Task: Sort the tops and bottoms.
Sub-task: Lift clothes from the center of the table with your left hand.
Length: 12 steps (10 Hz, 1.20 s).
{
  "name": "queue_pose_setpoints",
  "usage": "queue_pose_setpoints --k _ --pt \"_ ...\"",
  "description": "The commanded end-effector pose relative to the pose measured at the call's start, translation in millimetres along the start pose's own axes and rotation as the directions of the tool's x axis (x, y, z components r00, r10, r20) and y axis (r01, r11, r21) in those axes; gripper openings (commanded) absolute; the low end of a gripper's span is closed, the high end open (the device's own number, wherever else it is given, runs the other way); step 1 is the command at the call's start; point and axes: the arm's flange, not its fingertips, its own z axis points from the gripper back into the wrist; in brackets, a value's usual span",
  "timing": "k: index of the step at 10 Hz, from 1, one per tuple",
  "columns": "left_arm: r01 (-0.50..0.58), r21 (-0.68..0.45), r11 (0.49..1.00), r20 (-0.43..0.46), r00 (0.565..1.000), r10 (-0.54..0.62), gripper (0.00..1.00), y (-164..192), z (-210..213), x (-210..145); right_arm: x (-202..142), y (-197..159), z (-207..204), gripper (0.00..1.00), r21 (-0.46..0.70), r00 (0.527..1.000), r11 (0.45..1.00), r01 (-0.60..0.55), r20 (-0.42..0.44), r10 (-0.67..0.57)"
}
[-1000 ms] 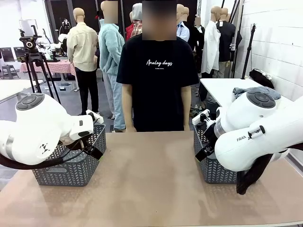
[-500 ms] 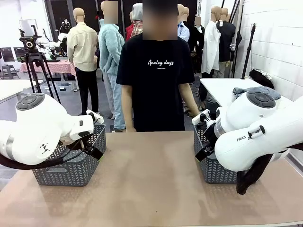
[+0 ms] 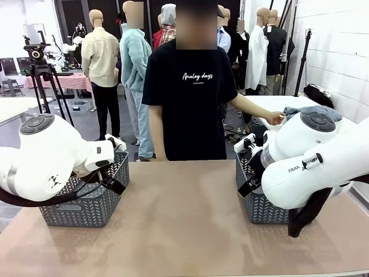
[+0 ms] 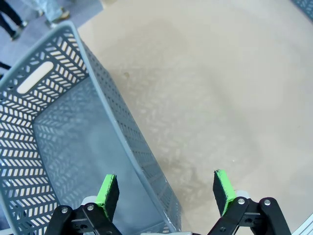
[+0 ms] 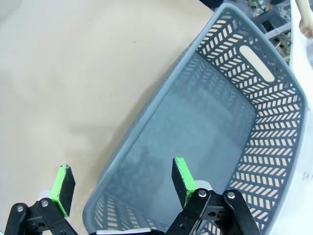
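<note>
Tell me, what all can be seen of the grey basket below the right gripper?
The basket is grey plastic, rectangular with rounded corners. Its walls are cut with herringbone slots, and one short wall has an oblong handle slot. The floor is smooth and bare. It stands upright on the tan table, at the robot's right. The open right gripper hangs over its long rim, one finger above the inside, one above the table, seemingly without touching it.
</note>
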Motion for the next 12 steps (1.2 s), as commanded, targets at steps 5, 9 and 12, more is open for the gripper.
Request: queue_pose_setpoints --k 5,9,12 --pt "-0.004 0.001 1.000 0.001 1.000 0.004 1.00 1.8 0.2 -0.2 -0.2 0.7 -0.3 1.00 0.002 1.000 1.000 -0.001 -0.001 0.001" --pt "-0.004 0.001 1.000 0.001 1.000 0.004 1.00 1.8 0.2 -0.2 -0.2 0.7 -0.3 1.00 0.002 1.000 1.000 -0.001 -0.001 0.001" --pt "-0.004 0.001 1.000 0.001 1.000 0.004 1.00 1.8 0.2 -0.2 -0.2 0.7 -0.3 1.00 0.002 1.000 1.000 -0.001 -0.001 0.001"
